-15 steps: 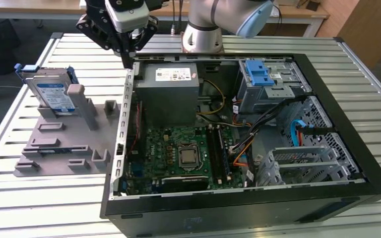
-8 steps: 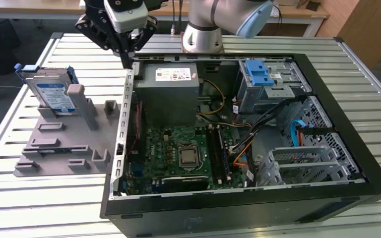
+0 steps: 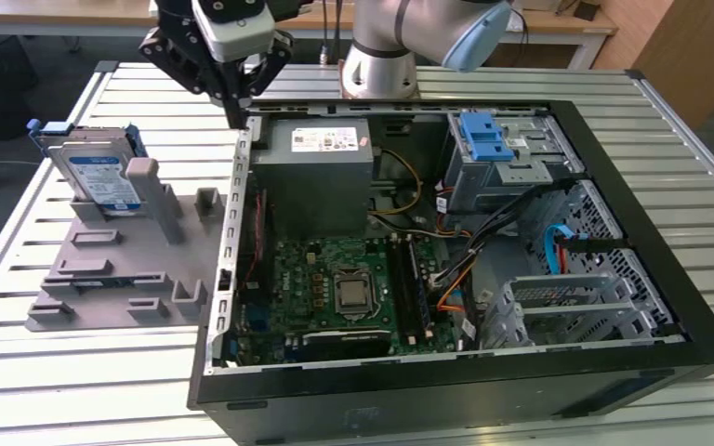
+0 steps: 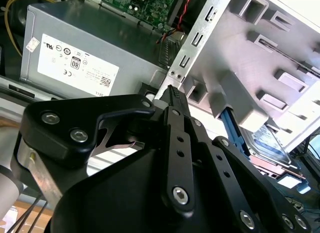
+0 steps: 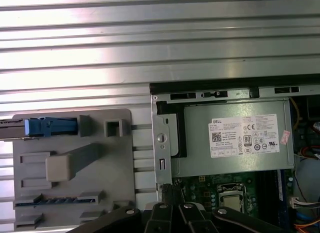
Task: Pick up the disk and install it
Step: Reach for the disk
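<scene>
One risk first: gripper [image 3: 234, 113] hangs upper left of centre in the exterior view, tip just above the computer case [image 3: 456, 395] wall. I judge a drop would clip that rim. Fingers pressed together, holding nothing. Disk [image 3: 94, 175] stands on edge in the grey fixture [image 3: 109, 279] at frame left, apart from the gripper; a nudge could topple it.

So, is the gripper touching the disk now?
Apart. In the exterior view the gripper hangs over the rim of the case, while the disk stands in the grey holder, with bare table between them.
</scene>
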Available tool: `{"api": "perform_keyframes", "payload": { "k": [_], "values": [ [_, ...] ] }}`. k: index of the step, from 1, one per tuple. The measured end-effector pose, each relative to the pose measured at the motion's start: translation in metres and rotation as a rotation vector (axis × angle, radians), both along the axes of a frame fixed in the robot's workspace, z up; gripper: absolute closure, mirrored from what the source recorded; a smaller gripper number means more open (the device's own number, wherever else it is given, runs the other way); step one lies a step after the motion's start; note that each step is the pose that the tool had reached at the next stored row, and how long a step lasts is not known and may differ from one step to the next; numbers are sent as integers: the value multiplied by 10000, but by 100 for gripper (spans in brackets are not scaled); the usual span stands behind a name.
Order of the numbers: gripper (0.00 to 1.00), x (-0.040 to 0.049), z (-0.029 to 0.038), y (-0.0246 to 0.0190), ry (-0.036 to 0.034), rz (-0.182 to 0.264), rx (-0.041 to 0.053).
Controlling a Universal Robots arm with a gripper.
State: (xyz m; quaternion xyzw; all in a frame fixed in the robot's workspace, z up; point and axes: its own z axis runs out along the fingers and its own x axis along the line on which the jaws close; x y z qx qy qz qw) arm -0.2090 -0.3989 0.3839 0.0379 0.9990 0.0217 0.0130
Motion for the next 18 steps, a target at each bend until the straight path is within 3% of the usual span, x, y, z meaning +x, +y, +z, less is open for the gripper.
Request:
{"api": "perform_keyframes", "payload": {
  "k": [18],
  "values": [
    [89, -111, -19, 1, 3, 0, 0]
  ]
}}
